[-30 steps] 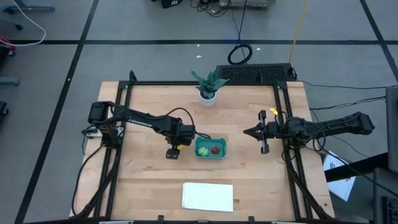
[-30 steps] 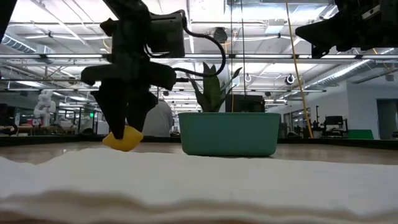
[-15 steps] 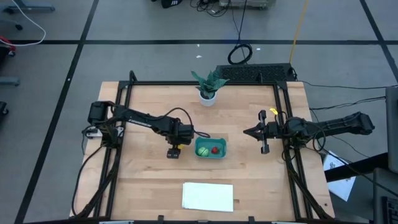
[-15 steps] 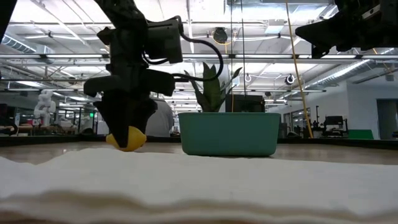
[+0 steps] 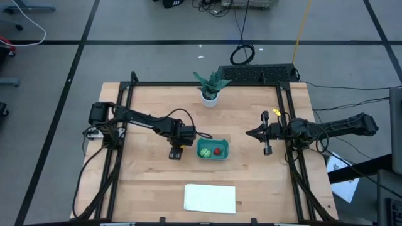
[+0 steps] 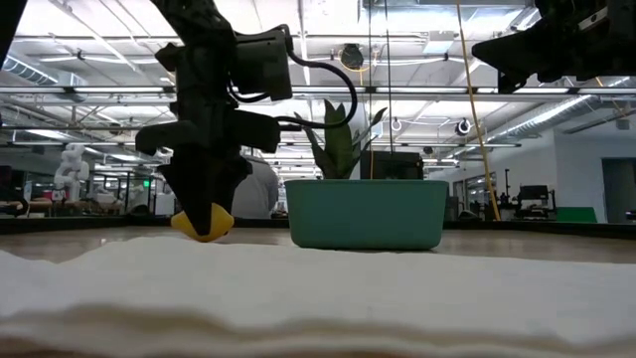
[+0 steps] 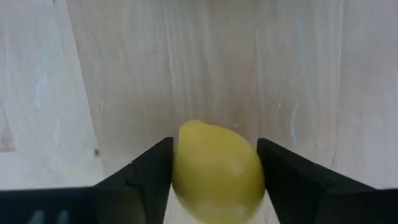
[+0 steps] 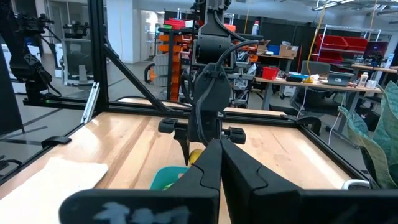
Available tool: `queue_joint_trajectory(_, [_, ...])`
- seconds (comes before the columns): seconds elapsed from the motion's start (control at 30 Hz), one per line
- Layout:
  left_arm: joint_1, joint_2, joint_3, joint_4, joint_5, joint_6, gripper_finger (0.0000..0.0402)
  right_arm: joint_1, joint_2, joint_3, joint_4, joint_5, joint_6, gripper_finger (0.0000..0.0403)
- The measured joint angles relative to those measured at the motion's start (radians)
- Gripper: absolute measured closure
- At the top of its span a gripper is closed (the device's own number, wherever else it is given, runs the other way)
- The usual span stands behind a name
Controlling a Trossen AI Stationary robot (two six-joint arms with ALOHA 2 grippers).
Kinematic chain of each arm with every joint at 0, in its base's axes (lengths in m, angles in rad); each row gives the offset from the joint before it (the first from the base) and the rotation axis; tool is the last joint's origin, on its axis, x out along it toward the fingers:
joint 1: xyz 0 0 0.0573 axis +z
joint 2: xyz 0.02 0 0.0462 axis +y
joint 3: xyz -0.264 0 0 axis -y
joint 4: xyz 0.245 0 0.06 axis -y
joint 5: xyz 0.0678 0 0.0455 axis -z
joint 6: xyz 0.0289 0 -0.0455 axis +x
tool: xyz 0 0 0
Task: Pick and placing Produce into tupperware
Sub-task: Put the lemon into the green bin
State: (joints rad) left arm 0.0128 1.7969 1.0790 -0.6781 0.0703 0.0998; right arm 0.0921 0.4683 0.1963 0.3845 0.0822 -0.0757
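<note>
Fingers of the left claw [image 7: 214, 180] hide both sides of the yellow lemon-shaped piece [image 7: 217, 171], gripping it on the wooden surface [image 7: 124, 74]; right claw [image 5: 266, 133] closed, empty.

1. No word, number, brand or sign can be read in any view.
2. The white sheet [image 5: 210, 198] on the desk [image 5: 151, 182] shows no print.
3. The bins and shelves of the room behind, in the right wrist view, are too blurred to read.
</note>
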Motion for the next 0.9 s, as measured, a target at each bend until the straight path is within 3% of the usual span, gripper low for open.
queue_joint_trajectory(0.17, [0.000, -0.001, 0.000, 0.000, 0.000, 0.003, 0.0211, 0.000, 0.000, 0.000, 0.000, 0.000, 0.000, 0.0403])
queue_joint_trajectory(0.4, [0.000, -0.001, 0.006, -0.030, -0.001, 0.031, 0.0178, 0.000, 0.000, 0.000, 0.000, 0.000, 0.000, 0.0403])
queue_joint_trajectory(0.7, [0.002, -0.001, 0.074, -0.105, -0.040, 0.038, 0.0201, 0.000, 0.000, 0.000, 0.000, 0.000, 0.000, 0.0403])
queue_joint_trajectory(0.9, [0.002, -0.004, 0.143, -0.175, -0.046, 0.071, 0.0186, 0.000, 0.000, 0.000, 0.000, 0.000, 0.000, 0.0403])
